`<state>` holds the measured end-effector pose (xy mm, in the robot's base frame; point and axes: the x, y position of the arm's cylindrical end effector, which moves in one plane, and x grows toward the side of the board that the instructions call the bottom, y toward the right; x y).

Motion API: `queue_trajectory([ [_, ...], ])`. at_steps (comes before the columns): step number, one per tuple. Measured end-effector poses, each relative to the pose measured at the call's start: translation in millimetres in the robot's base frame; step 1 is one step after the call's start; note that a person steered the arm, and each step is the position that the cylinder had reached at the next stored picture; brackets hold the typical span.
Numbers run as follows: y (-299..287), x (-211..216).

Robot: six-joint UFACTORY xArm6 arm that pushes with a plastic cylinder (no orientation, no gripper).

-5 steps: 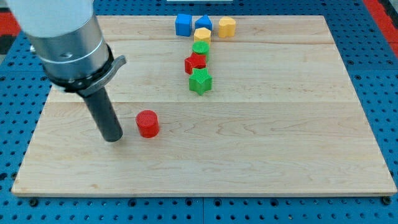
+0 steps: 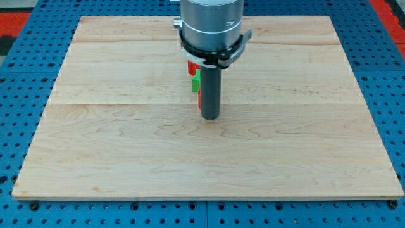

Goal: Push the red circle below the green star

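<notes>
Since the earlier frame, my arm has crossed from the worktop's left side to its centre line, and the red circle has left the bare spot left of centre where it stood.

Wooden worktop [image 2: 304, 145]: largest item, pale planks, resting on a blue perforated base [image 2: 12, 126].

Arm housing [image 2: 212, 25]: grey cylinder with a black collar, entering at the top edge, mid-width. It hides the blocks near the top edge.

Rod: dark, upright; my tip [image 2: 209, 118] sits about mid-board.

Green star [image 2: 196, 80]: only a sliver shows at the rod's left side. A red block [image 2: 192, 66] shows just above it, shape unclear.

Red circle [image 2: 199, 99]: a thin red edge below the green star, against the rod's left side.

Fingers: none fitted; no clasp to report.
</notes>
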<state>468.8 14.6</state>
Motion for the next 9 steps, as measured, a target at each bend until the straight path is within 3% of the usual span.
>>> queue_trajectory([
  [2,69.4,-14.4],
  [3,73.7,-43.0],
  [4,69.6,-43.2],
  [6,13.5,-38.0],
  [7,12.9,-29.7],
  [8,57.8,-28.6],
  [9,70.1,-0.7],
])
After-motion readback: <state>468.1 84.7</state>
